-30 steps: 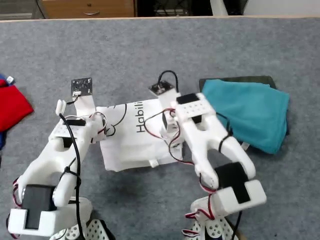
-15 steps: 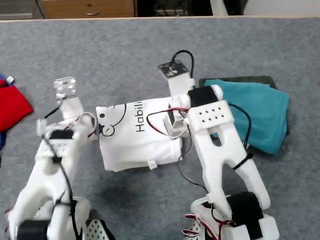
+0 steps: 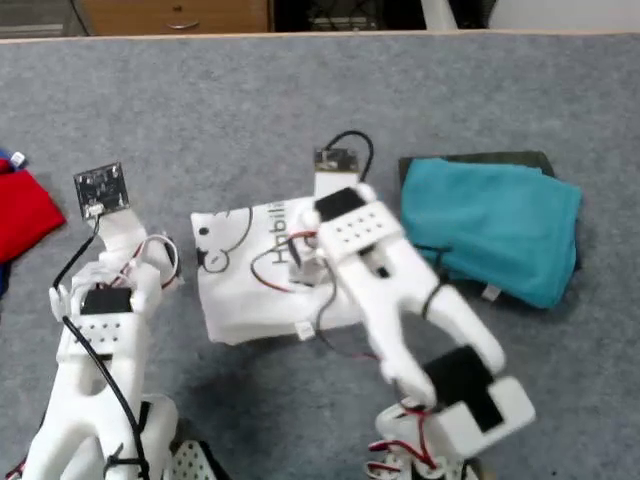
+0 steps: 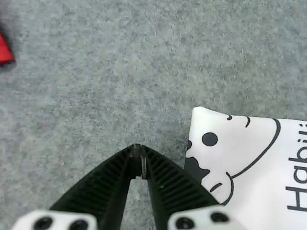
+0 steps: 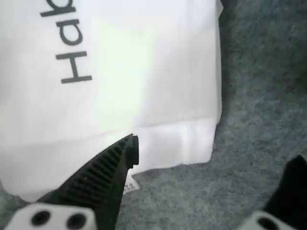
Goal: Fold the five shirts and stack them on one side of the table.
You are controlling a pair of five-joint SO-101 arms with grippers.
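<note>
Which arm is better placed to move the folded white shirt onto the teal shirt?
Right, probably. The right gripper is open over a corner of the white shirt, on the side nearer the teal shirt. The left gripper is shut over the table beside the shirt.

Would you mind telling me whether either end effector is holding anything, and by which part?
Nothing is held: the left end effector is shut and empty beside the white shirt, the right end effector open over its edge.

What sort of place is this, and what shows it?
Probably a robotics lab: a left arm and right arm with bare wiring at a grey table, a folded white shirt and teal shirt, a wooden drawer behind.
</note>
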